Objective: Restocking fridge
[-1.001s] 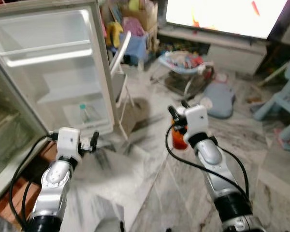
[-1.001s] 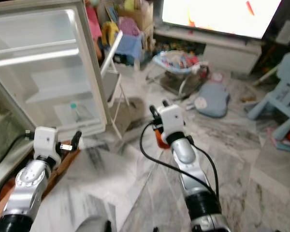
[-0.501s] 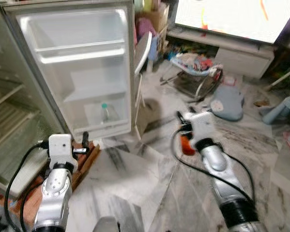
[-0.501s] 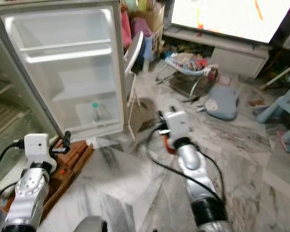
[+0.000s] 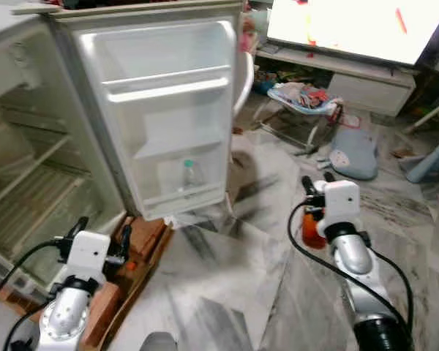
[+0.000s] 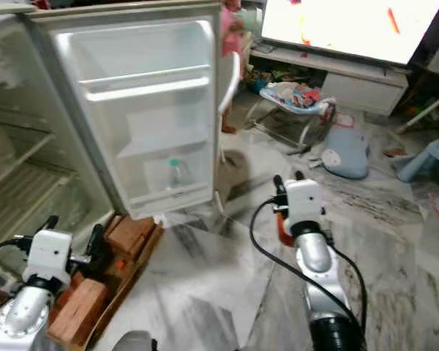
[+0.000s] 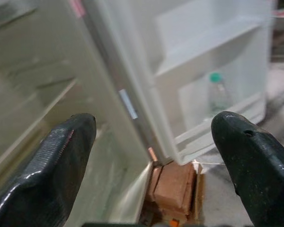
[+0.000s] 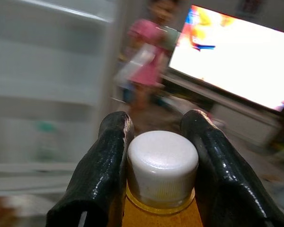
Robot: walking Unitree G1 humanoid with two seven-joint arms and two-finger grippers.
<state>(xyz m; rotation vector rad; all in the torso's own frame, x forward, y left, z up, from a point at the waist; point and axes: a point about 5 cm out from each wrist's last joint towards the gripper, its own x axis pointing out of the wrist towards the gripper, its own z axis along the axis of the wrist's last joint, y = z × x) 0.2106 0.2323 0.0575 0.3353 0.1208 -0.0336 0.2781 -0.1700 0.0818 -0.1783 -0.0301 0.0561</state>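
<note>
The right gripper clamps an orange bottle; the left gripper, fingers apart, faces the open fridge, which holds what looks like a water bottle.

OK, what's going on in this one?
The robot stands at an open fridge to restock it. Its right pincer is shut on an orange bottle with a white cap, held out over the marble floor. The left pincer is open and empty, low near the fridge's base. One green-capped bottle already sits in the lower door shelf.
</note>
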